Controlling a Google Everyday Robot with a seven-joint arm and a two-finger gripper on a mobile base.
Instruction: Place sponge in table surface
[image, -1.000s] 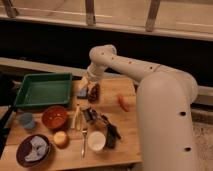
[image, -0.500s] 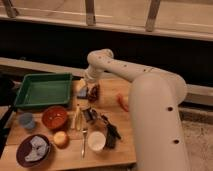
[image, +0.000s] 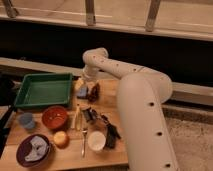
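Far left on the desk (image: 70, 157), light-brown wood with visible grain: a small blue cup (image: 26, 120), round and smooth-walled; nearer the front corner, a dark purple bowl (image: 21, 156) with something white and crumpled (image: 36, 149) inside; behind both, a green plastic tray (image: 45, 92), rectangular and shallow with a raised rim, lying flat at the back left; just in front of the tray, a round reddish-orange bowl (image: 46, 114), glossy; in front of that, a small yellowish ball-shaped fruit (image: 61, 138); next, a pale, slender stick-like thing (image: 76, 119) lying lengthwise, and a thin metal utensil (image: 84, 142) pointing toward the front edge; just off the tray's right corner, the sponge (image: 82, 92), a small bluish-grey block, low on the desk and touching or nearly touching a dark brown object on its right; white pincer well clear of the wood, above and just behind the sponge; impossible to tell how wide its grip stands, but it does not have hold of the sponge; below the brown object, a small dark, angular object (image: 89, 115); toward the front, a white cup (image: 96, 141), round and upright, with another dark, irregular item (image: 111, 135) just beside it; further right, the arm (image: 145, 115), smooth white rounded casing with small dark dots, bending from a thick column down over the back of the desk.
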